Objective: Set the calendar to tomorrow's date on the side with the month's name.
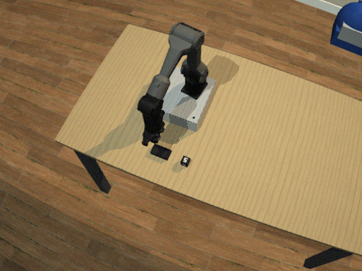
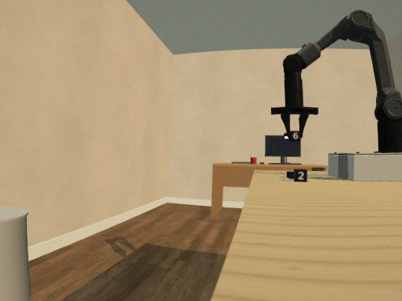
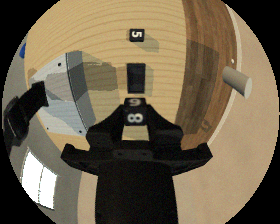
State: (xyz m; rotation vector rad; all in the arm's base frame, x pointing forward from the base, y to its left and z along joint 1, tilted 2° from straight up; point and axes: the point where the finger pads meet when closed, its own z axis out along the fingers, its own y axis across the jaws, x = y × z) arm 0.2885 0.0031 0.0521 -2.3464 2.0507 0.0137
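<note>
My gripper (image 1: 150,141) (image 2: 294,134) (image 3: 135,110) is shut on a black cube (image 2: 295,136) (image 3: 135,117) and holds it in the air, well above the table. That cube shows a 6 in the exterior view, and an 8 and a 6 or 9 in the wrist view. The black tray (image 1: 161,152) (image 3: 136,78) lies on the table just beyond the gripper, with no cube seen in it. Its month lettering cannot be made out. A second black cube (image 1: 185,161) (image 2: 300,176) (image 3: 136,35) stands on the table beside the tray, 5 on top, 2 towards the exterior camera.
The arm's pale grey base box (image 1: 182,120) (image 2: 374,166) (image 3: 60,80) stands on the wooden table (image 1: 266,152) (image 2: 299,235) behind the tray. The table's front edge runs close by the tray and the loose cube. A desk with a monitor (image 2: 276,146) stands in the background.
</note>
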